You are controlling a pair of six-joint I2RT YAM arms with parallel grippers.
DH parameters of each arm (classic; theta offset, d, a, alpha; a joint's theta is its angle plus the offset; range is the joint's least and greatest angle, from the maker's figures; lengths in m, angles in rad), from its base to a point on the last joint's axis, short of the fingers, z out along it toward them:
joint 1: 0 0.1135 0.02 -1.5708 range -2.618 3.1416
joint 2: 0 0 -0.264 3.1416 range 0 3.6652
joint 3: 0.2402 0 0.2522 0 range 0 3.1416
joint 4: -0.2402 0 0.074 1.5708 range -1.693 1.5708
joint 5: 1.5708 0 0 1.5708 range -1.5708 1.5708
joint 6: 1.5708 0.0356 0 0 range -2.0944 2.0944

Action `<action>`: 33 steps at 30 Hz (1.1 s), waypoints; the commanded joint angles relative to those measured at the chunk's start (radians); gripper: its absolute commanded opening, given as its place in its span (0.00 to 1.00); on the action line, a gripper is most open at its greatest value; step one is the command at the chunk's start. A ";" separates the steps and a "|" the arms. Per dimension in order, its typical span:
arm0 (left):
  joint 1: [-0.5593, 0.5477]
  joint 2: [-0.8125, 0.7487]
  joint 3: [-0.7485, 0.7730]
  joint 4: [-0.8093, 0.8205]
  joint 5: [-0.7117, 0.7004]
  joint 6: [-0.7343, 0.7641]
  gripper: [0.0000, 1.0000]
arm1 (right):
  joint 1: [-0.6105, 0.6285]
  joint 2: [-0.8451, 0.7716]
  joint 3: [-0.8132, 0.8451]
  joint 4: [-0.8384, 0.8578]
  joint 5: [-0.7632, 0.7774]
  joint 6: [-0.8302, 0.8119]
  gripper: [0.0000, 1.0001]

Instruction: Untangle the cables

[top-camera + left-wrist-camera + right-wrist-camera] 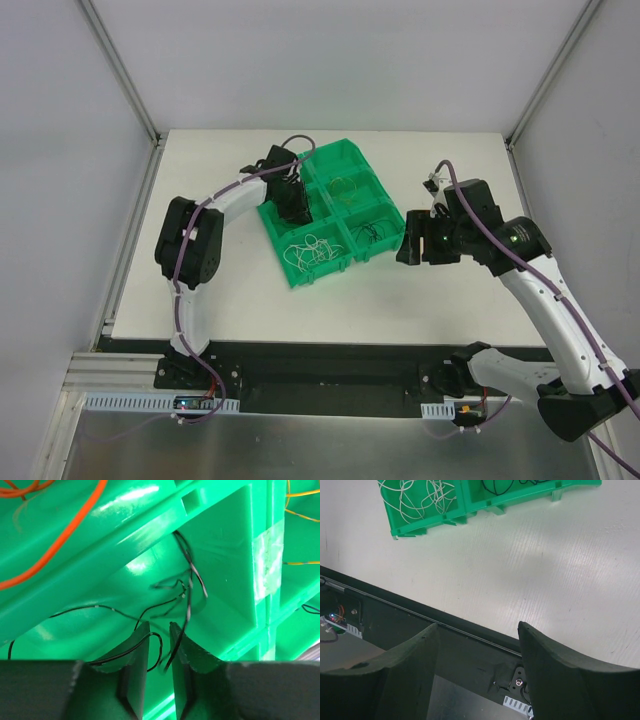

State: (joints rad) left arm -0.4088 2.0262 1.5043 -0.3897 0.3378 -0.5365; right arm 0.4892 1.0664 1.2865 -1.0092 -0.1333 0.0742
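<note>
Our left tool (159,630) is down inside one compartment of the green tray (235,555). Its jaws are drawn to a narrow slot, and a strand of the black wires (189,587) loops across it; we cannot tell whether that strand is actually pinched. The rest of the black tangle lies twisted on itself just ahead, against the compartment wall. An orange wire (75,527) sits beyond a divider, and the white wires (420,497) fill a near corner compartment. Our right tool (477,645) hangs released, jaws wide, over the bench (545,570) beside the tray (touching no wire). To do this step well, we judge we should take a single strand, lift slowly, and watch whether the twist follows. If it does, the right tool could hold down the remainder.
</note>
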 commanded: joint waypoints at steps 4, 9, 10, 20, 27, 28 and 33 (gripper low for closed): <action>0.008 -0.040 0.097 -0.158 0.043 0.038 0.35 | -0.005 -0.017 0.019 -0.009 0.005 0.006 0.66; 0.008 -0.119 0.105 -0.199 0.032 0.053 0.43 | -0.005 -0.010 0.019 -0.003 -0.005 0.007 0.66; 0.008 -0.136 0.103 -0.208 0.033 0.058 0.45 | -0.008 -0.010 0.022 -0.003 -0.005 0.007 0.66; 0.008 -0.354 0.077 -0.244 0.018 0.110 0.60 | -0.008 -0.009 0.042 -0.003 0.040 0.025 0.67; 0.008 -0.555 0.057 -0.171 0.016 0.110 0.59 | -0.006 -0.092 0.056 0.030 0.213 0.044 0.68; 0.008 -0.601 0.042 -0.137 0.017 0.099 0.60 | -0.006 -0.108 0.060 0.043 0.240 0.045 0.68; 0.007 -0.852 -0.062 0.075 -0.054 0.070 0.66 | -0.006 -0.253 0.008 0.190 0.412 0.042 0.81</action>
State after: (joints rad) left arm -0.3985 1.3716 1.4940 -0.5018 0.3485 -0.4572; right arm 0.4877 0.9321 1.2869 -0.9531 0.0879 0.1020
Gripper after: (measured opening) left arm 0.631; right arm 0.724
